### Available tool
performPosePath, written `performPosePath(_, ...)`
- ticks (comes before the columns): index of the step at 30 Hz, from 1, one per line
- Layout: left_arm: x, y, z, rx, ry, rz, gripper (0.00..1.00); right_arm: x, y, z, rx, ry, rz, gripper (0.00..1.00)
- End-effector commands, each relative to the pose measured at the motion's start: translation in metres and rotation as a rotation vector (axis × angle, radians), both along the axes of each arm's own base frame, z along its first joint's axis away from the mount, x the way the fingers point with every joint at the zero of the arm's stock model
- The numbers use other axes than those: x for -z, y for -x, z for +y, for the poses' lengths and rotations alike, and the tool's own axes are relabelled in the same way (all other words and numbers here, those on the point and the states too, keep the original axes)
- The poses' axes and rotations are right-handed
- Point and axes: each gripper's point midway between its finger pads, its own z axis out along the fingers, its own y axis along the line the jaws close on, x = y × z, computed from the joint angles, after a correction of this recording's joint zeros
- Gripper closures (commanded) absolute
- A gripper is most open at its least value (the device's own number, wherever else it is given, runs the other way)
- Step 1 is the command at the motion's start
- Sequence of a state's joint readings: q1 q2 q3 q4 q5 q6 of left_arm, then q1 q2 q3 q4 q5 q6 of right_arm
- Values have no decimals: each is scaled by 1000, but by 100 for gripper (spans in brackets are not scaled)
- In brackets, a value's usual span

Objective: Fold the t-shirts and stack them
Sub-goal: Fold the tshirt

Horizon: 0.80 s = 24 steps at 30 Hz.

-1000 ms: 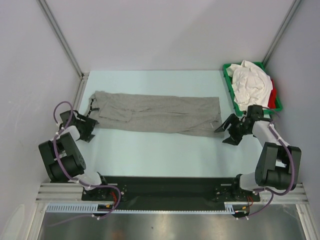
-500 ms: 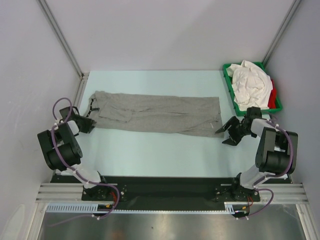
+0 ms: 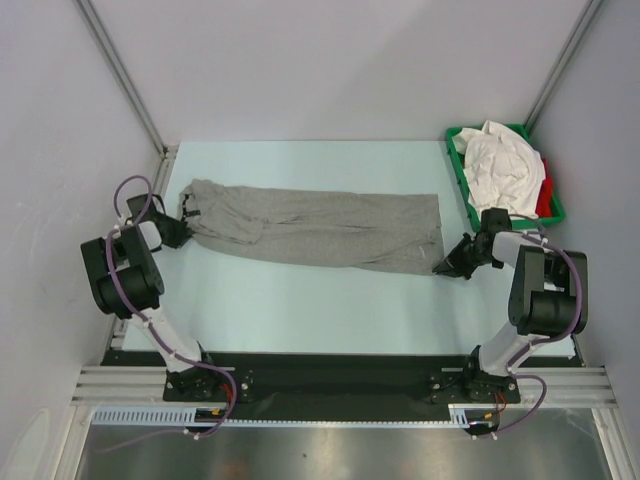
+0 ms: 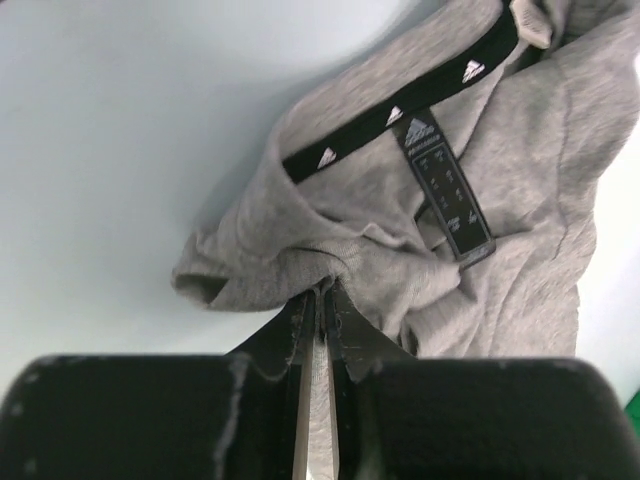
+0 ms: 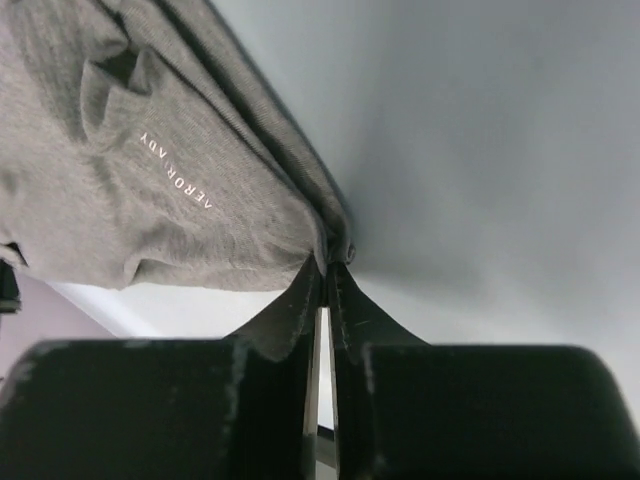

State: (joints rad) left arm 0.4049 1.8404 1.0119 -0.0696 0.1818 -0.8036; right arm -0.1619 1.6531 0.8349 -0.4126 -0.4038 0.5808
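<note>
A heather grey t-shirt (image 3: 315, 230) lies folded lengthwise into a long strip across the table, collar end at the left, hem at the right. My left gripper (image 3: 180, 226) is shut on a fold of grey cloth (image 4: 325, 283) by the collar, just below the black neck tape and dark label (image 4: 446, 190). Over at the hem, my right gripper (image 3: 447, 264) is shut on the shirt's near right corner (image 5: 335, 255). More t-shirts, white (image 3: 503, 168) and red (image 3: 545, 198), sit heaped at the back right.
The heaped shirts fill a green plastic tray (image 3: 470, 204) in the back right corner, close behind my right arm. Grey walls with metal rails close in the left, back and right sides. A black base rail (image 3: 330, 375) runs along the near edge.
My left gripper moved back and my right one down at the grey shirt's ends, and both shut on the cloth; a second ago they stood open just off it. The collar end has bunched slightly.
</note>
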Motion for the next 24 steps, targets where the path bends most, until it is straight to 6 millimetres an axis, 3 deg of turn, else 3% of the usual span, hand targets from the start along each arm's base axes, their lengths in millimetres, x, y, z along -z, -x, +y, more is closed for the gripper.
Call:
performPosePath(1, -6, -26, 6, 17, -68, -23, 89, 3, 1, -1, -30, 68, 2, 96)
performPosePath(10, -12, -57, 12, -36, -50, -77, 90, -8, 48, 33, -139, 86, 82, 100)
performPosePath(18, -10, -75, 29, -70, -97, -90, 89, -16, 122, 89, -354, 9, 151, 100)
performPosePath(24, -18, -97, 38, -75, -121, -151, 89, -25, 188, 136, -672, -23, 155, 100)
